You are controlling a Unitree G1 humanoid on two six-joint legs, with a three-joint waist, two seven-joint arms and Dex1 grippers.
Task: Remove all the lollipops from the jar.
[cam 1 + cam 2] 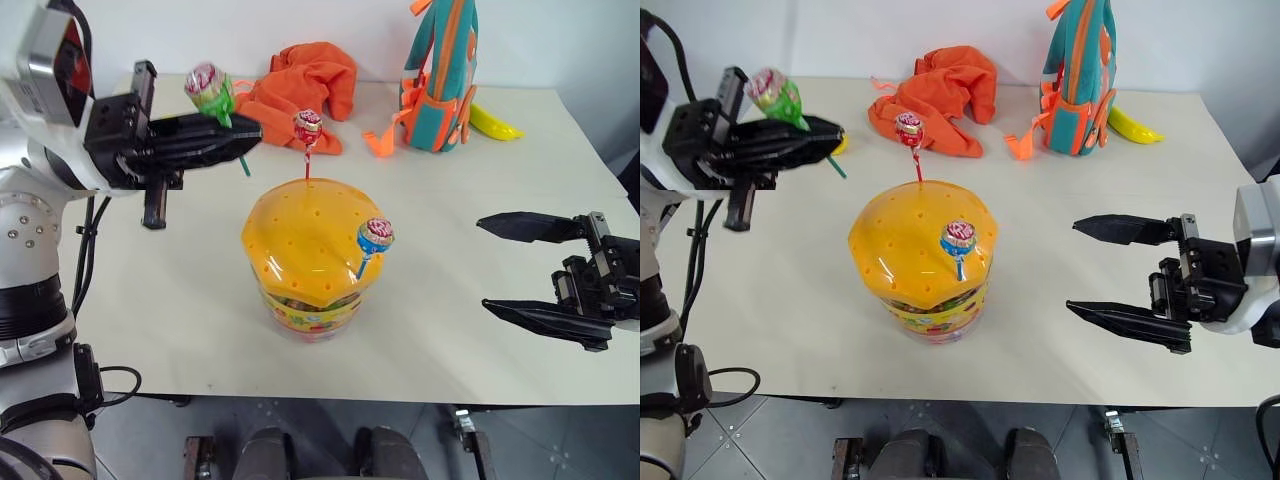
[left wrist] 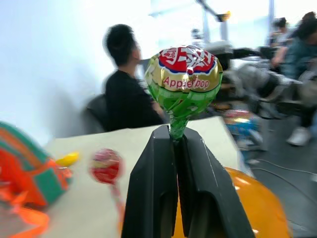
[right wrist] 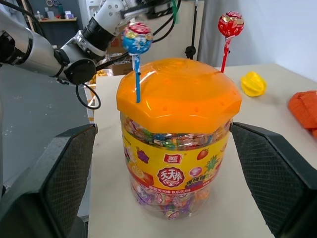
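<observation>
Your left gripper [image 1: 235,132] pinches the green lollipop [image 1: 208,90] by its stick, up left of the jar [image 1: 305,260]. Red [image 1: 307,127] and blue [image 1: 375,237] stay in the lid. Right gripper [image 1: 500,268] waits wide, empty, right of the jar.

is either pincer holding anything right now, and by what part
The left pincer is shut on the green lollipop, gripping its stick just below the candy head. The right pincer is open and holds nothing.

jar [image 3: 176,163]: clear glossy plastic (orange lid [image 3: 178,91] smooth) | table [image 1: 480,330]: matt | orange cloth [image 1: 305,85]: soft fabric
</observation>
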